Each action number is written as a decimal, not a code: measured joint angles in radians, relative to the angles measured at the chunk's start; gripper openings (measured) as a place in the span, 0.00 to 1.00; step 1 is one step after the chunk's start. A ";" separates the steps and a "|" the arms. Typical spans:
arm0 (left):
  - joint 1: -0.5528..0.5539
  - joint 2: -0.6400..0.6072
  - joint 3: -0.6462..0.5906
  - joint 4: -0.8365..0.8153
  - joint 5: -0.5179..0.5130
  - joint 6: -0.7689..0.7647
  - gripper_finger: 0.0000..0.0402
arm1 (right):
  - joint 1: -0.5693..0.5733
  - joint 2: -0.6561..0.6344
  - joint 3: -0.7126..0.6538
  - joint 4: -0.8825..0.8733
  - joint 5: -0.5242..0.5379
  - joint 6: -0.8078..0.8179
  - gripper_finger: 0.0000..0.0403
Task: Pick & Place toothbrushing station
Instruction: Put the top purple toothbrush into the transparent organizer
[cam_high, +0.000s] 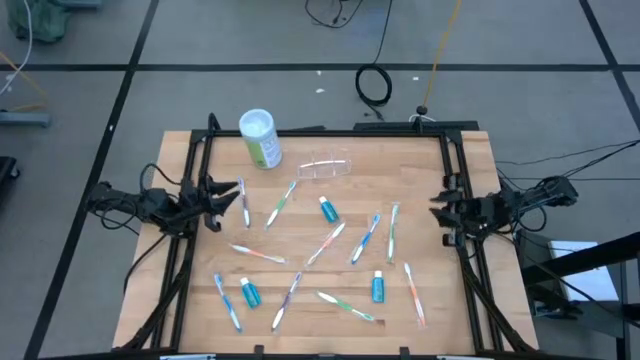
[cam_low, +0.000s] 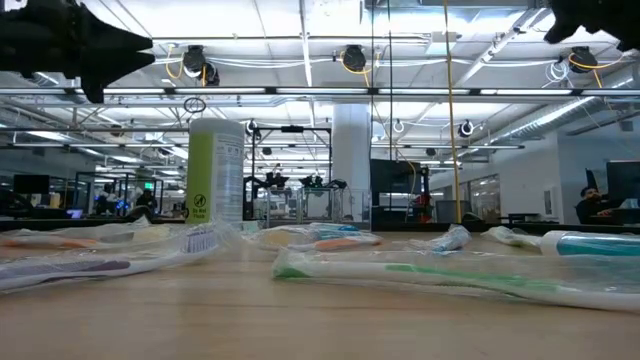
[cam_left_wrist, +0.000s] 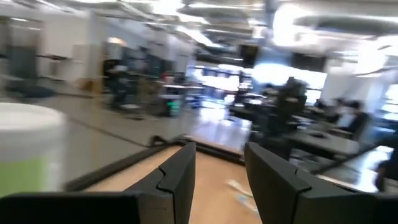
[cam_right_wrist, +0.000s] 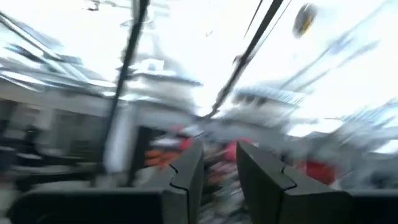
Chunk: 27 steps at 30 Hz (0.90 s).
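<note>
Clear toothbrushing station (cam_high: 325, 165) is sitting empty beside the green canister (cam_high: 261, 138). Left gripper (cam_high: 228, 195) and right gripper (cam_high: 438, 211) are hovering part-open, holding nothing.

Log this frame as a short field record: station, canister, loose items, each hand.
station: clear toothbrushing station, far centre of the table, nothing in it, untouched
canister: green canister with white lid, upright, left of the station
loose items: wrapped toothbrushes and small blue bottles scattered across the table
left hand: at left edge, open, empty
right hand: at right edge, open, empty
</note>
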 joint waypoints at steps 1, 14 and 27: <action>0.000 0.008 0.015 0.002 -0.046 0.010 0.36 | -0.001 0.003 0.000 0.042 0.025 -0.068 0.21; 0.020 0.254 0.039 0.003 -0.330 -0.269 0.36 | -0.179 0.234 0.042 0.257 0.039 -0.146 0.21; 0.230 0.520 0.265 -0.450 -0.074 -0.627 0.36 | -0.512 0.751 0.254 0.238 0.039 0.056 0.21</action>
